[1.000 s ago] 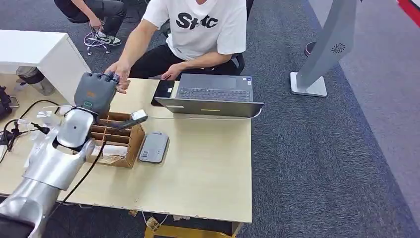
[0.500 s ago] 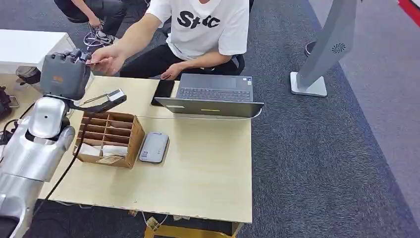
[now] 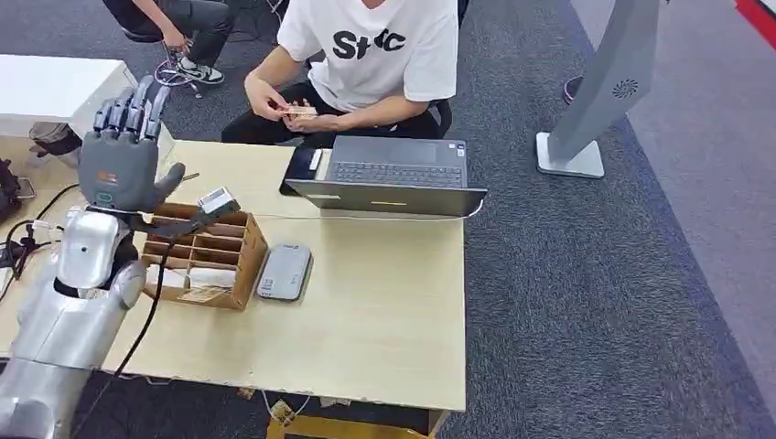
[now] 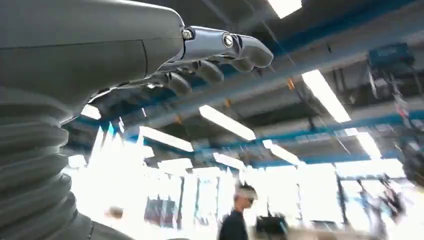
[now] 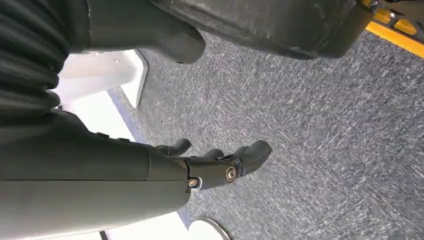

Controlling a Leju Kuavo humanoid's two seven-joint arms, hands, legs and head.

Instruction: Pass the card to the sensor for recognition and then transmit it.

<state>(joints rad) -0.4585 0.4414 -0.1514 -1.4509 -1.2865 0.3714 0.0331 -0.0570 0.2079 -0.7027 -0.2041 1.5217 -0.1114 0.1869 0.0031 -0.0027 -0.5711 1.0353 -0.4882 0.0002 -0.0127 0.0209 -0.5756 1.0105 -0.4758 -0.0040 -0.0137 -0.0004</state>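
The card is a small tan piece held in both hands of a seated person in a white T-shirt, beyond the table's far edge. My left hand is raised over the table's left part, palm empty, fingers straight and spread upward. In the left wrist view my left hand has extended fingers against ceiling lights and holds nothing. The grey sensor pad lies flat on the table, right of a cardboard divider box. My right hand hangs over grey carpet, fingers loosely apart and empty.
An open laptop and a black device sit at the wooden table's far side. Cables lie at the left. A white cabinet stands at the far left, a grey stand on the carpet at right.
The person took the card from my left hand and drew it back over their lap. My left hand let go, its fingers straightened upward, and it pulled back slightly over the table.
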